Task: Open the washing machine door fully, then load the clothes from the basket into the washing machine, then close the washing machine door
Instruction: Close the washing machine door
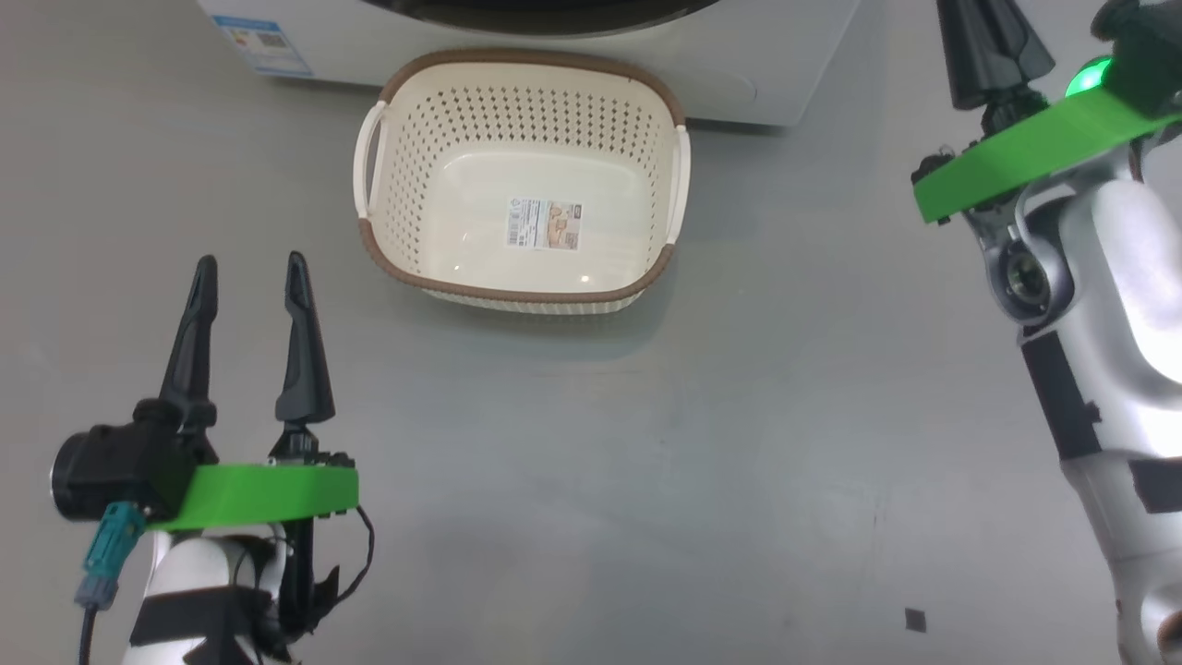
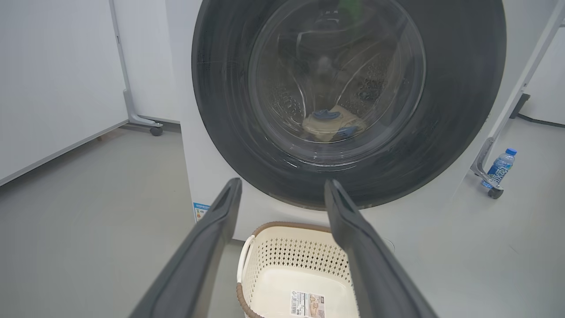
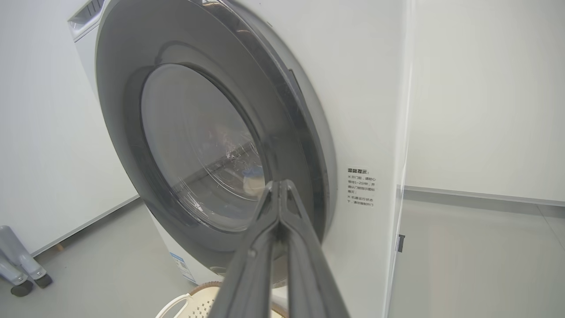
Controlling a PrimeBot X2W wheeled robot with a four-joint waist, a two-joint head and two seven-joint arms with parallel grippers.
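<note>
I see my left claw [image 1: 250, 261] spread apart over the grey floor [image 1: 646, 480], my right claw [image 3: 279, 183] pinched together near the washer door [image 3: 119, 132], white walls [image 2: 53, 79] around

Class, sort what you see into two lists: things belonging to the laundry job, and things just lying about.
Job: washing machine, washing machine door, clothes, basket.
Lying about: water bottle, wheeled frame, dark scrap on floor.
</note>
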